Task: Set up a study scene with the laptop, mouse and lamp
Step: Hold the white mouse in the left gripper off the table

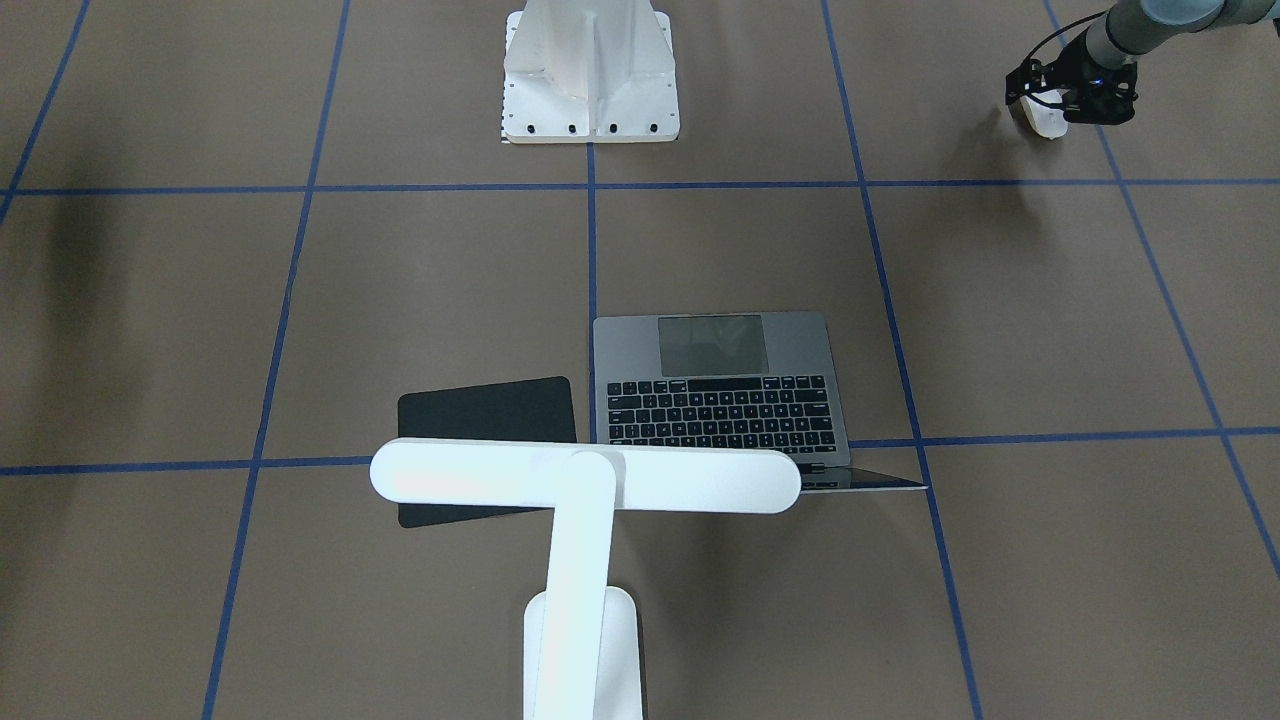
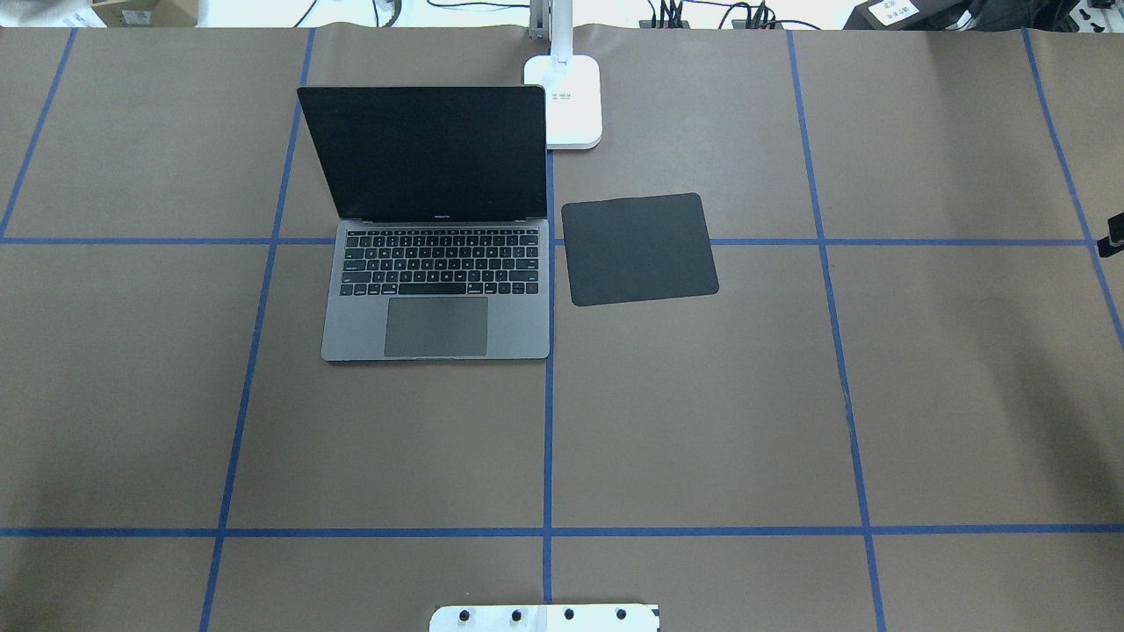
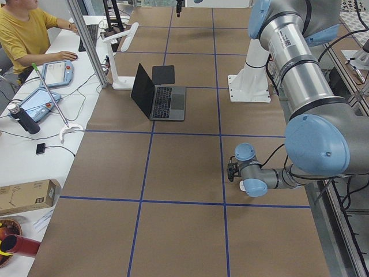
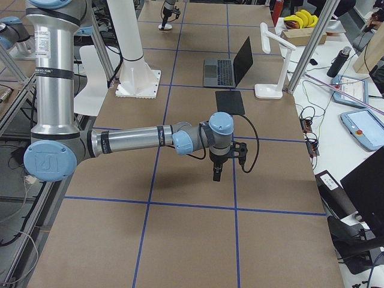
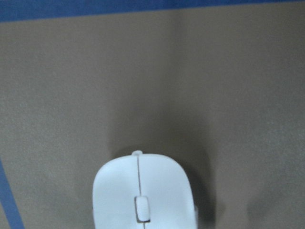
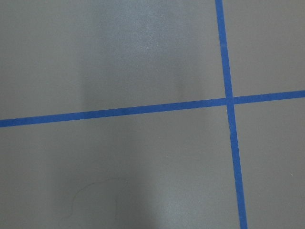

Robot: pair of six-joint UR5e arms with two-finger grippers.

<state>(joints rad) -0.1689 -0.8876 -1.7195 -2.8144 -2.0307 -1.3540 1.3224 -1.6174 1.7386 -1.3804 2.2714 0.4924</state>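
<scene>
- Mouse [image 1: 1045, 122] is found at the left end of the table [image 2: 702, 421], on the robot's side, well apart from the laptop [image 2: 436, 290].
- It is right under the left gripper [image 1: 1052, 108]. No fingers are shown in the wrist view, so it cannot be told whether the mouse is clenched or let go.
- The mouse is smooth and round. It could be squeezed out or dropped if it is pinched near its edge.
- A black mat [image 2: 639, 249] is laid just beside the laptop, on the side away from the mouse. If the mouse is meant for it, the laptop must be crossed, and the open screen could be knocked if the mouse is carried low.
- The lamp [image 1: 585, 478] is stood behind the mat, and its bar could be bumped by a high arm.
- The right gripper [image 4: 216, 171] is held over bare table, well apart. It is open.
- A white pedestal [image 1: 590, 75] and a seated person [image 3: 26, 37] are out of the way.
</scene>
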